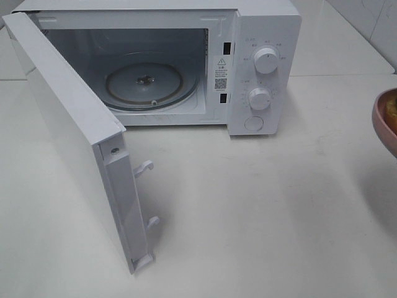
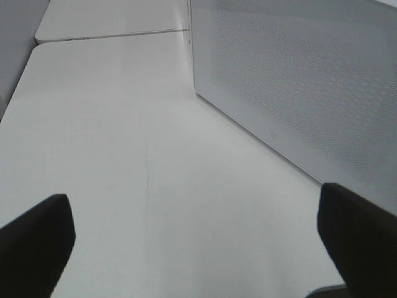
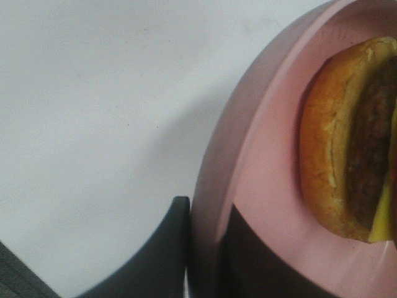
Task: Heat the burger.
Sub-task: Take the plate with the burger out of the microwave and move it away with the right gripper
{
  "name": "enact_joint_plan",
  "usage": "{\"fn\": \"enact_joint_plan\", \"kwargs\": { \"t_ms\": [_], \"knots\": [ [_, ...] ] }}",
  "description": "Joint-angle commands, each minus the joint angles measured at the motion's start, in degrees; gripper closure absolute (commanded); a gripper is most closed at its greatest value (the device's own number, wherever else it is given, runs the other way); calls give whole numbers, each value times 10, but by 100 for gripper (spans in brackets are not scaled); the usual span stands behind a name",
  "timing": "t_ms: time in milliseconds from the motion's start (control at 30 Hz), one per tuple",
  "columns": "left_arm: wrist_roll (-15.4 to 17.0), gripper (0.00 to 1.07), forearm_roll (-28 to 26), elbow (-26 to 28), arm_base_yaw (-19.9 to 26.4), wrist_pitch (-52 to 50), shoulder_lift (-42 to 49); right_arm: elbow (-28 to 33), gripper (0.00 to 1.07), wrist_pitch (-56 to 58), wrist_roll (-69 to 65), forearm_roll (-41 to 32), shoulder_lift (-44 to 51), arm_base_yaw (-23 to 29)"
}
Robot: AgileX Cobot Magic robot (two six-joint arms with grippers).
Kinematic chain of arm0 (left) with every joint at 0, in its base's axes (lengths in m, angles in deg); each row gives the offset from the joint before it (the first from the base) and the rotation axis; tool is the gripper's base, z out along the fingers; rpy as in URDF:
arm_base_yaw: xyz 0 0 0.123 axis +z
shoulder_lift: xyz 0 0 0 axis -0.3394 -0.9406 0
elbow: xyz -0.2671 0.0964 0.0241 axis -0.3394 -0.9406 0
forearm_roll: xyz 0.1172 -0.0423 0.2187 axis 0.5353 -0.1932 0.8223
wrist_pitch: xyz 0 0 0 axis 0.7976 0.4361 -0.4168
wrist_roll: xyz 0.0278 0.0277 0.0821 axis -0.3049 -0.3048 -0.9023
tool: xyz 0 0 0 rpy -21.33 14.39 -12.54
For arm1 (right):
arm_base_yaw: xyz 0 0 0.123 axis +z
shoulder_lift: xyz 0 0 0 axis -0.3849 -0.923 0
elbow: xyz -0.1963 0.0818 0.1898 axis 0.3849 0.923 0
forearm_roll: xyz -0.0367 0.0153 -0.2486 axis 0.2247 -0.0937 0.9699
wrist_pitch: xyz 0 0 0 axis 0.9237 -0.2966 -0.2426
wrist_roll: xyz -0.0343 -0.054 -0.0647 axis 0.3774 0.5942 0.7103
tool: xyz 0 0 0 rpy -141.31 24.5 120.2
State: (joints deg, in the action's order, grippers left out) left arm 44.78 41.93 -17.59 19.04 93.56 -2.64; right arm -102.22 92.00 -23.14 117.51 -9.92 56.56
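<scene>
The burger point(image 3: 347, 143) lies on its side on a pink round plate point(image 3: 260, 155), showing its golden bun, dark patty and a strip of yellow cheese. My right gripper point(image 3: 205, 248) is shut on the plate's rim, one finger outside and one inside. In the high view only the plate's edge point(image 1: 383, 121) shows at the far right, held above the table, with a sliver of the burger point(image 1: 392, 107). My left gripper point(image 2: 198, 248) is open and empty, low over the table beside the microwave door point(image 2: 298, 81). It is out of the high view.
The white microwave point(image 1: 263, 37) stands at the back with its door point(image 1: 68, 124) swung wide open to the left. The glass turntable point(image 1: 152, 81) inside is bare. Two knobs point(image 1: 265, 61) and a button sit on the right panel. White table point(image 1: 260, 211) lies in front.
</scene>
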Motion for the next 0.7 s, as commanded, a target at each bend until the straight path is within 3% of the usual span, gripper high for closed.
{"fn": "enact_joint_plan", "kwargs": {
  "t_ms": [33,300,467,700],
  "knots": [
    [3,6,-2,-1,2,-1,3,-5,107,10,-59,41,6,-2],
    [3,6,-2,-1,2,-1,3,-5,107,48,-192,91,-28,-2],
    [3,6,-2,-1,2,-1,3,-5,107,54,-282,95,-93,-2],
    [3,6,-2,-1,2,-1,3,-5,107,44,-475,153,-197,-2]
  ]
}}
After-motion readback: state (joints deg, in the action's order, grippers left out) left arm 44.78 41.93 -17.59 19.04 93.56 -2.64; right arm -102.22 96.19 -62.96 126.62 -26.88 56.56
